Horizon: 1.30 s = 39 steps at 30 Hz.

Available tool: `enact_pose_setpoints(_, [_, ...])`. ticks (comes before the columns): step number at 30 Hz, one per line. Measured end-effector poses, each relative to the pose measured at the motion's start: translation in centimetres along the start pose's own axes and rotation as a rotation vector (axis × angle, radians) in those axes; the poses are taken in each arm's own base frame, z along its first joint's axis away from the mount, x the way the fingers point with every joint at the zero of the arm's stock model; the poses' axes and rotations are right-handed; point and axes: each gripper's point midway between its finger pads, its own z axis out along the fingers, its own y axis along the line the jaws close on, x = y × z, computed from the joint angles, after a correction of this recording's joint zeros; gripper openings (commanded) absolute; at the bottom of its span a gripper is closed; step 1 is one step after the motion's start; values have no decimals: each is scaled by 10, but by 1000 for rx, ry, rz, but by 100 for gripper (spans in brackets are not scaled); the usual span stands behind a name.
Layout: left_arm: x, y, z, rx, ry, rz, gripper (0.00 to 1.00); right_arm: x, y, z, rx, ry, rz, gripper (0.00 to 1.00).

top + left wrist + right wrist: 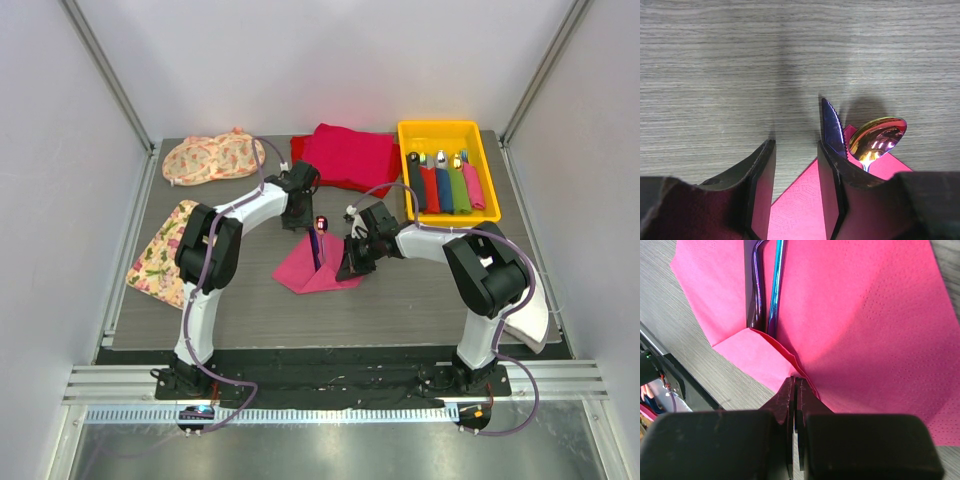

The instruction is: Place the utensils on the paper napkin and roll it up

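Observation:
The pink paper napkin lies mid-table, its near corner folded up over the utensils. My left gripper hovers at the napkin's far end and is open. In the left wrist view its jaws stand apart over the napkin, with nothing between them. A serrated knife blade and a shiny spoon bowl stick out just right of its right finger. My right gripper is shut, its tips pinching the napkin's folded edge. Dark blue handles run under the fold.
A yellow bin at the back right holds several rolled bundles in different colours. A pile of red cloth lies behind the napkin. Floral mats sit at the back left and left. A white object rests by the right arm.

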Motion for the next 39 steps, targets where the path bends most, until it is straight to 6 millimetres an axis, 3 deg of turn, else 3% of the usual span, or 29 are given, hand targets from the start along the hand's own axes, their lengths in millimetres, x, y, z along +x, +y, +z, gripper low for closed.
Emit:
enact_pose_setpoints(21, [0, -5, 0, 23, 7, -3, 51, 0, 1, 1, -4, 4, 1, 1])
enact_pose_setpoints(31, [-1, -1, -6, 32, 6, -8, 50, -1, 2, 2, -10, 7, 1, 1])
enact_pose_setpoints(33, [0, 6, -15, 39, 6, -11, 46, -1, 2, 2, -10, 7, 1, 1])
enact_pose_setpoints(36, [-6, 8, -49, 116, -18, 10, 45, -1, 2, 2, -10, 7, 1, 1])
enact_pose_setpoints(39, [-13, -2, -105, 287, -84, 50, 44, -1, 2, 2, -10, 7, 1, 1])
